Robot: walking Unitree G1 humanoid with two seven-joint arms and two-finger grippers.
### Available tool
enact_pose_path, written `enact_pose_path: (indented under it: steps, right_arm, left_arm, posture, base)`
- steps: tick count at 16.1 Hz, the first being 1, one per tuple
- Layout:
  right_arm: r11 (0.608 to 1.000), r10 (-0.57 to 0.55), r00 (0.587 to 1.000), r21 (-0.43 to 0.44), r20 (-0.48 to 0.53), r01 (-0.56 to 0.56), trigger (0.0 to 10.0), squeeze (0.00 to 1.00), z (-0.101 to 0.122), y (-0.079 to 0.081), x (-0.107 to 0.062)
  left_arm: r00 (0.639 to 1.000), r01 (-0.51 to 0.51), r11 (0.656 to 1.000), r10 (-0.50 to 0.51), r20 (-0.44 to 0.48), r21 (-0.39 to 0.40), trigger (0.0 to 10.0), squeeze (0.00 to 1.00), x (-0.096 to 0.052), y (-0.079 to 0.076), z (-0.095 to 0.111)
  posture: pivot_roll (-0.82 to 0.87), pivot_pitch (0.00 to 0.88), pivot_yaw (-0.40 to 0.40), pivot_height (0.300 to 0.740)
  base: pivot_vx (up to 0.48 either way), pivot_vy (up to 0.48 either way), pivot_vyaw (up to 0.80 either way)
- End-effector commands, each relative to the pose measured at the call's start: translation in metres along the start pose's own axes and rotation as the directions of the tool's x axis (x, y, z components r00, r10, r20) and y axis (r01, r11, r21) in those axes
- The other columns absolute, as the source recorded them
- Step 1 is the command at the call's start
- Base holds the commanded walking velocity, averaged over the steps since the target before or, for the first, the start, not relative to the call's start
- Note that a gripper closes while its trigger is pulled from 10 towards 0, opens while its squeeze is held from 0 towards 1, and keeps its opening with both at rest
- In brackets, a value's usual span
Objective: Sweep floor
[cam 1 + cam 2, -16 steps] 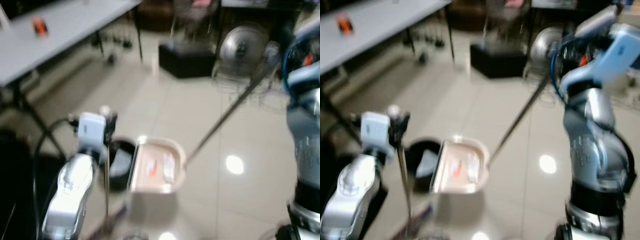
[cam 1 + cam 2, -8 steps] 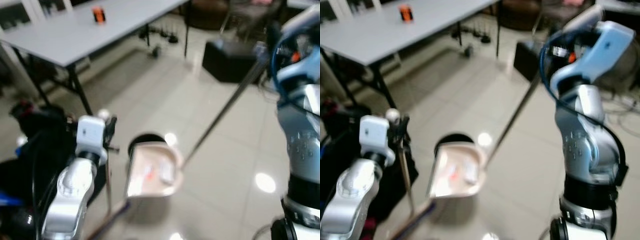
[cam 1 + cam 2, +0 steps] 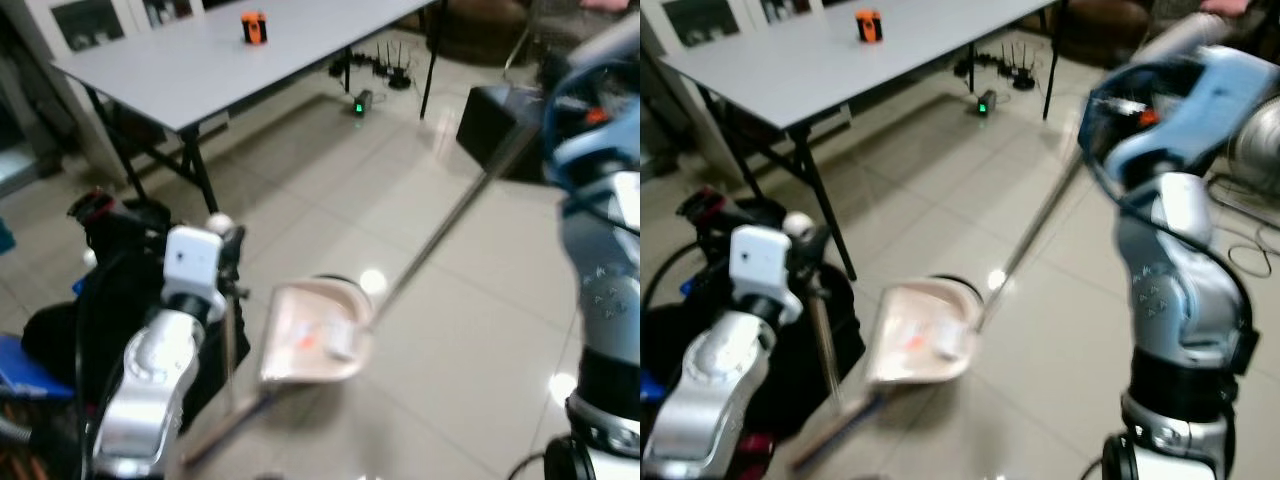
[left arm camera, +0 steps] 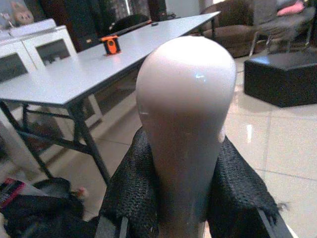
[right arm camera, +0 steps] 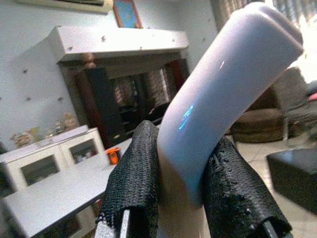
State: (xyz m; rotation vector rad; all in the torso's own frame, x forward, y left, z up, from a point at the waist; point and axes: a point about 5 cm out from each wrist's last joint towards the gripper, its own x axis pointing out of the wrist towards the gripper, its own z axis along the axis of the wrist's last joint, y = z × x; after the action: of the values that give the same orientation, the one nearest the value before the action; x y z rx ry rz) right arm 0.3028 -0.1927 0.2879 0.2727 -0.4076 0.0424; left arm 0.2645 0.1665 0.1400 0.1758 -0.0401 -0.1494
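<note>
My left gripper (image 3: 229, 252) is shut on the broom's handle (image 3: 229, 340), just below its rounded white knob (image 4: 185, 94); its black fingers (image 4: 132, 193) press on both sides. My right gripper (image 5: 181, 196) is shut on the curved white grip (image 5: 223, 94) of the dustpan's long rod (image 3: 450, 228). The beige dustpan (image 3: 318, 335) hangs tilted above the floor between my arms, with orange and white scraps (image 3: 312, 340) lying in it. A black round rim (image 3: 940, 283) peeks out behind the pan.
A grey table (image 3: 200, 70) with an orange object (image 3: 253, 27) stands at the back left. Black bags (image 3: 110, 290) lie by my left side. A black ottoman (image 3: 492, 118) sits at the back right, and a power strip (image 3: 358, 103) lies under the table. Glossy tiles stretch ahead.
The whole picture has shifted, so the camera has turned left; more of the table and bags came into view. Both grippers keep their hold. The black round bin is now mostly hidden behind the dustpan.
</note>
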Motion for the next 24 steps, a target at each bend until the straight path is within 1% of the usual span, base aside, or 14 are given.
enact_pose_path:
  steps: [1,6,11,16,19,20,21,22,23,24]
  right_arm:
    - [1.0,-0.012,0.998,-0.015,0.058,0.013,10.0,0.0,0.014,-0.004,0.0]
    - [0.999,-0.018,0.997,-0.041,0.069,0.021,10.0,0.0,0.014,-0.007,0.0]
    - [0.997,-0.052,0.995,-0.054,0.091,0.057,10.0,0.0,0.016,-0.014,-0.002]
    - [0.996,-0.048,0.992,-0.068,0.117,0.056,10.0,0.0,0.017,-0.015,-0.003]
    - [0.991,-0.003,0.988,-0.135,0.154,0.024,10.0,0.0,0.017,-0.01,-0.002]
    - [0.987,0.025,0.986,-0.158,0.165,0.001,10.0,0.0,0.017,-0.005,-0.002]
    - [0.977,0.078,0.983,-0.21,0.166,-0.042,10.0,0.0,0.016,0.003,-0.001]
    - [0.974,0.088,0.982,-0.221,0.168,-0.05,10.0,0.0,0.016,0.005,-0.001]
    - [0.96,0.146,0.972,-0.263,0.183,-0.094,10.0,0.0,0.014,0.015,-0.001]
    - [0.955,0.159,0.97,-0.276,0.186,-0.104,10.0,0.0,0.013,0.018,-0.002]
  left_arm:
    - [1.0,0.013,1.0,-0.013,0.023,0.001,10.0,0.0,0.003,-0.004,0.006]
    - [1.0,0.019,1.0,-0.019,0.022,-0.01,10.0,0.0,0.003,-0.006,0.004]
    - [0.999,0.031,1.0,-0.031,0.021,-0.002,10.0,0.0,0.003,-0.007,0.004]
    - [1.0,0.017,1.0,-0.017,0.022,0.008,10.0,0.0,0.002,-0.005,0.003]
    - [1.0,-0.002,1.0,0.001,0.019,0.014,10.0,0.0,0.002,-0.001,0.003]
    - [1.0,-0.005,1.0,0.004,0.019,0.013,10.0,0.0,0.002,0.0,0.003]
    - [1.0,-0.007,1.0,0.007,0.021,0.013,10.0,0.0,0.003,0.001,0.003]
    - [1.0,-0.007,1.0,0.007,0.021,0.013,10.0,0.0,0.003,0.001,0.003]
    - [1.0,-0.013,1.0,0.013,0.024,0.009,10.0,0.0,0.003,0.001,0.003]
    - [1.0,-0.013,1.0,0.013,0.024,0.009,10.0,0.0,0.003,0.001,0.003]
  posture:
    - [-0.03,0.036,0.05,0.74]
    - [-0.03,0.037,0.049,0.74]
    - [-0.03,0.041,0.052,0.74]
    - [-0.02,0.045,0.055,0.74]
    - [-0.01,0.043,0.062,0.74]
    - [-0.01,0.041,0.063,0.74]
    - [-0.01,0.041,0.065,0.74]
    - [-0.01,0.041,0.065,0.74]
    - [-0.01,0.037,0.065,0.74]
    - [-0.01,0.037,0.065,0.74]
  base:
    - [0.364,0.0,0.0]
    - [0.364,0.0,0.0]
    - [0.365,0.0,0.0]
    - [0.343,0.0,0.0]
    - [0.0,0.0,0.0]
    - [0.0,0.0,0.0]
    - [0.0,0.0,0.0]
    - [0.0,0.0,0.0]
    - [0.0,0.0,0.0]
    - [0.0,0.0,0.0]
